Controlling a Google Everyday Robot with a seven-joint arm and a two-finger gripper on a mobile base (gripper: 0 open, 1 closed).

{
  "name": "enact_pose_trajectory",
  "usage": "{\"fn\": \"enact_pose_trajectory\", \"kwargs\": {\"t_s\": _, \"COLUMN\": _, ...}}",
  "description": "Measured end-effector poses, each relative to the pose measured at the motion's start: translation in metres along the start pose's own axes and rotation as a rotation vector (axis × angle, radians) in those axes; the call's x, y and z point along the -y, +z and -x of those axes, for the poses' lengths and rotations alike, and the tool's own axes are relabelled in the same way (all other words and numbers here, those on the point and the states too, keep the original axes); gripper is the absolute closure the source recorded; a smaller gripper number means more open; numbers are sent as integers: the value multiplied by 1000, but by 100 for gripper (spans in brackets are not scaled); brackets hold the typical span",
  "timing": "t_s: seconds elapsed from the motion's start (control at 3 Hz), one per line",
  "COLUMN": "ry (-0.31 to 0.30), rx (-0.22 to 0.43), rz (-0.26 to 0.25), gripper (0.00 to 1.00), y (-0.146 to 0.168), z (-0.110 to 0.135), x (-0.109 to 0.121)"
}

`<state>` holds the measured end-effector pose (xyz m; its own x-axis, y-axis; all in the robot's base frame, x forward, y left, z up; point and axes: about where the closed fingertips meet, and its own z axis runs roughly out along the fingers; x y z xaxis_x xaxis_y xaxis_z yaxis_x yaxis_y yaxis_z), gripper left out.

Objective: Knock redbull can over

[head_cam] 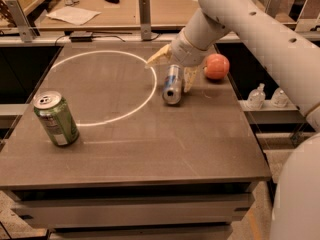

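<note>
The redbull can point(173, 85), slim and silver with bluish markings, is tipped over near the table's far right, its pull-tab top pointing toward the camera. My gripper point(170, 74) is just above and behind it, open, with one pale finger point(158, 57) out to the left of the can and the other point(190, 77) down along its right side. The can is between the fingers, not clamped. The white arm reaches in from the upper right.
A wider green can point(56, 119) stands upright at the table's point(150, 149) left front. An orange-red ball point(216, 66) lies just right of the gripper. A white circle point(100, 89) is marked on the tabletop. Shelves with clutter lie behind.
</note>
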<state>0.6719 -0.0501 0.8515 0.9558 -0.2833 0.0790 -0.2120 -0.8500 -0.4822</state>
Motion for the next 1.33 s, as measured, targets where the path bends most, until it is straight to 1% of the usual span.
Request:
{"fn": "enact_pose_trajectory", "kwargs": {"t_s": 0.33, "ry": 2, "rx": 0, "rz": -7, "gripper": 0, "y": -2, "z": 0, "x": 2}}
{"fn": "enact_pose_trajectory", "kwargs": {"t_s": 0.67, "ry": 42, "rx": 5, "rz": -129, "gripper": 0, "y": -21, "z": -3, "x": 20}}
{"fn": "enact_pose_trajectory", "kwargs": {"t_s": 1.0, "ry": 94, "rx": -1, "rz": -326, "gripper": 0, "y": -53, "z": -7, "x": 45}}
{"fn": "enact_pose_trajectory", "kwargs": {"t_s": 1.33, "ry": 96, "rx": 7, "rz": -343, "gripper": 0, "y": -53, "z": -6, "x": 49}}
